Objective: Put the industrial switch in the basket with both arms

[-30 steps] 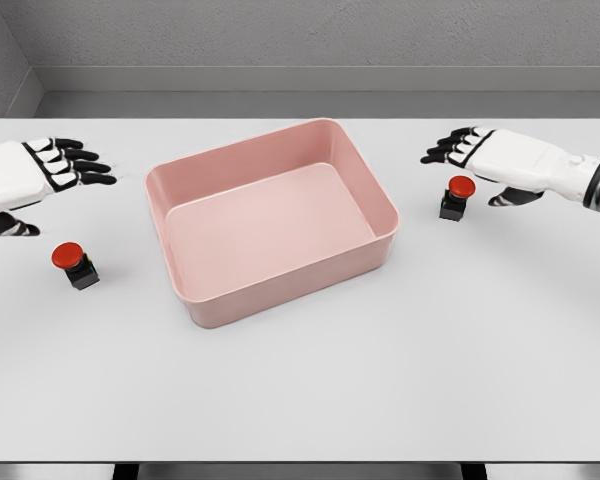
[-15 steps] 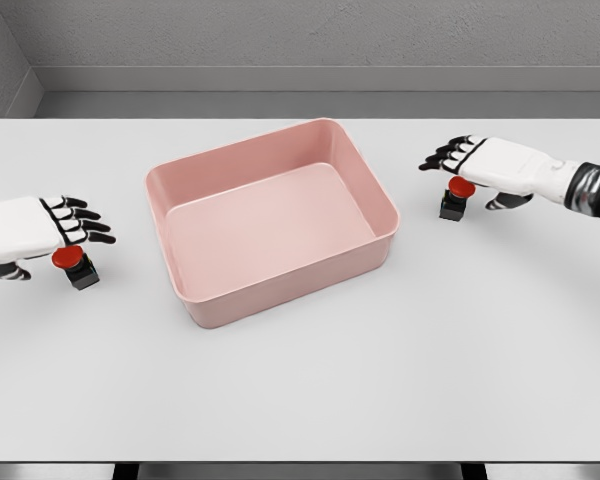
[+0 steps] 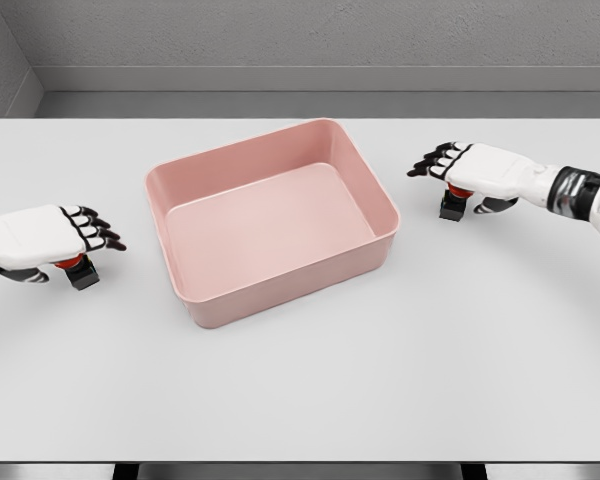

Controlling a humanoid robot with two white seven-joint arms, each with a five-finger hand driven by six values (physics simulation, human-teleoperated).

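Two white robot arms close in on a pair of red-capped industrial switches flanking a pink basket [image 3: 375,190] on a white table [image 3: 380,380]. Within the last second both hands have dropped from a raised hover to sit directly over their targets: the left hand [image 3: 50,240] now covers the left switch [image 3: 77,272], whose red cap peeks out beneath the palm, while the right hand [image 3: 475,170] has slid inward and down over the right switch [image 3: 454,204], hiding most of its cap.

Neither hand has clenched — the dark fingers on both sides remain extended and loose, holding nothing, with thumbs hanging below the palms beside the switch bodies. Both switches stand upright on the table where they were a second ago, the left well apart from the basket, the right near its far right corner. The basket itself holds nothing.

The descent suggests the approach is finished and the grasp comes next — fingers must wrap each small black base before any lift toward the basket. Nothing has been delivered yet.
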